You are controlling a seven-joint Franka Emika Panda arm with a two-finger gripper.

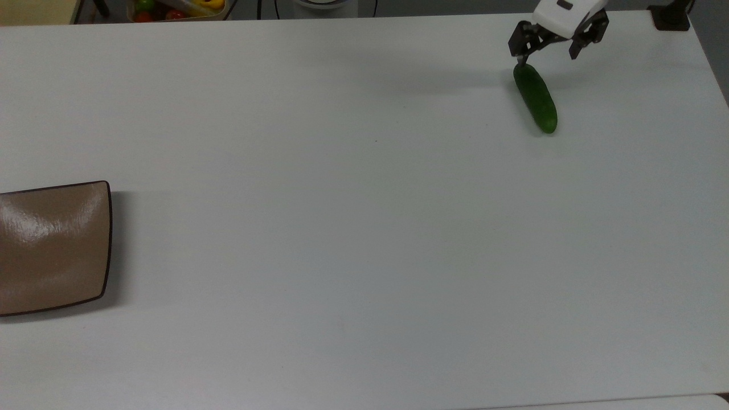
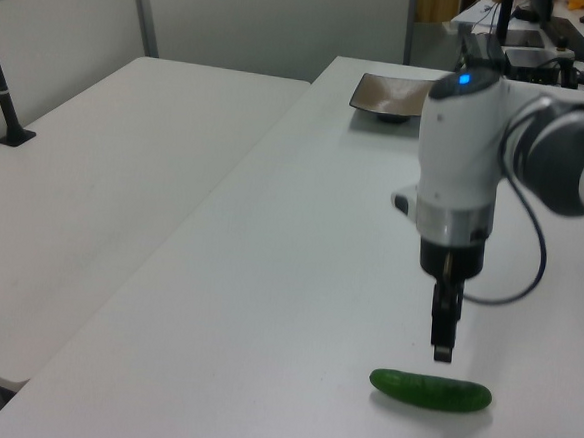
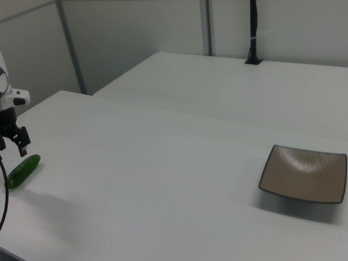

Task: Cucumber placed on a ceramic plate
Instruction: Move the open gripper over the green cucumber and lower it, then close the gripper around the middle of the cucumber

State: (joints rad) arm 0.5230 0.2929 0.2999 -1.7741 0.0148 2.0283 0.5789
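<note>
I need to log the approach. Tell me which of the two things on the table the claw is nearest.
The cucumber. The claw hangs open just over its end at the top view's upper right, while the ceramic plate sits far off at the top view's left edge.

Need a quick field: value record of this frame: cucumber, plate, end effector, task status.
cucumber: lying flat on the white table, near the top view's upper right corner
ceramic plate: empty, at the top view's left edge, far from the cucumber
end effector: open, above the cucumber's far end in the top view, fingers pointing down
contact: none seen; the left view shows a gap between fingertip and cucumber
task status: cucumber not yet grasped, not on the plate
</note>
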